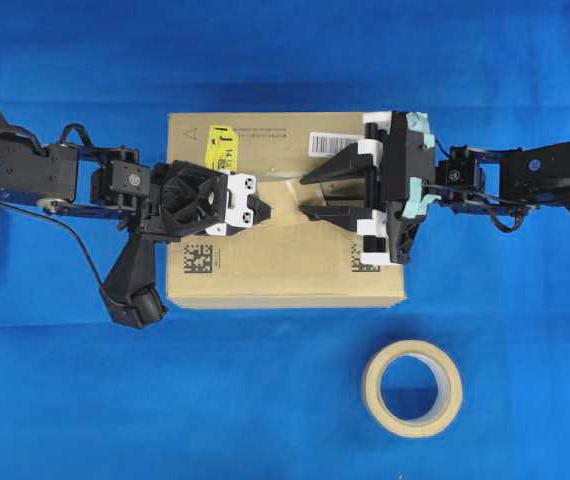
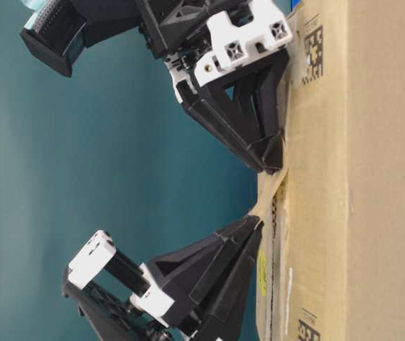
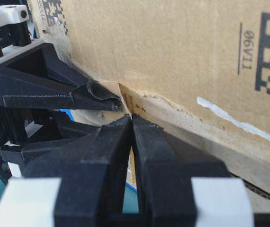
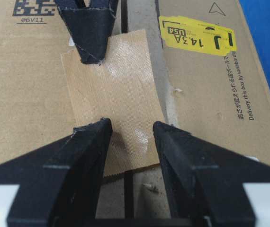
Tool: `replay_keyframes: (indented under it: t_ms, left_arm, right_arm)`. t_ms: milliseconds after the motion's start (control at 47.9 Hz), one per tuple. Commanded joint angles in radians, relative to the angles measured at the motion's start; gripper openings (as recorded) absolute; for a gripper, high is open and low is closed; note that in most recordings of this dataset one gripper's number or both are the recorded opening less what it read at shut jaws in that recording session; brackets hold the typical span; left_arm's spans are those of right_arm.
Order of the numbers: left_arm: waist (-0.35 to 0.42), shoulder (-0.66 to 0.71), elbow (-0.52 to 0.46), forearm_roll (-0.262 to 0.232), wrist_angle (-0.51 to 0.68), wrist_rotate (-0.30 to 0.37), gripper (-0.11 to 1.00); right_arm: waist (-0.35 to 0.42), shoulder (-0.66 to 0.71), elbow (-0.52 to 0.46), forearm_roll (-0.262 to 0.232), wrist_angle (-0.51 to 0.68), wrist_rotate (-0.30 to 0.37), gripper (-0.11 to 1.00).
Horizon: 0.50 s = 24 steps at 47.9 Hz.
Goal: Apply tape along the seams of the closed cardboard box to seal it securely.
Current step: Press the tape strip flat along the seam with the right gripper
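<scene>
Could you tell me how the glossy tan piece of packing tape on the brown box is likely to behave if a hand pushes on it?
The glossy tan piece of packing tape looks thin and floppy: its near end curls. It probably clings rather than slides, lying on the brown cardboard box with one end lifted.

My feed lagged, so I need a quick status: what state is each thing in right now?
cardboard box: closed, flaps down.
seams: gap partly covered by tape.
tape: lying across the seam on the box top, one end lifted.
left hand: shut, tips at the tape's end.
right hand: open, tips over the tape.
tape roll: flat on the cloth, untouched.
</scene>
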Motion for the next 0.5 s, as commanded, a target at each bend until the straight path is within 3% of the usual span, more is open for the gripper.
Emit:
replay_keyframes:
  t_ms: [0,250,355,480]
  left_arm:
    - [-0.008,-0.018,-0.012,-0.003,0.003,-0.003,0.02]
    - [-0.003,-0.017,-0.015,-0.002,0.003,-0.005,0.05]
    - [0.003,-0.017,-0.017,-0.002,0.0,-0.006,0.27]
    - [0.006,-0.014,-0.025,-0.002,0.0,-0.008,0.64]
  right_arm:
    - [-0.002,-0.011,-0.009,0.002,-0.002,-0.003,0.48]
    - [0.002,-0.011,-0.011,0.002,-0.002,-0.003,0.48]
    - [0.003,-0.011,-0.011,0.002,-0.002,-0.003,0.48]
    - [0.005,-0.009,-0.012,0.003,0.0,-0.003,0.48]
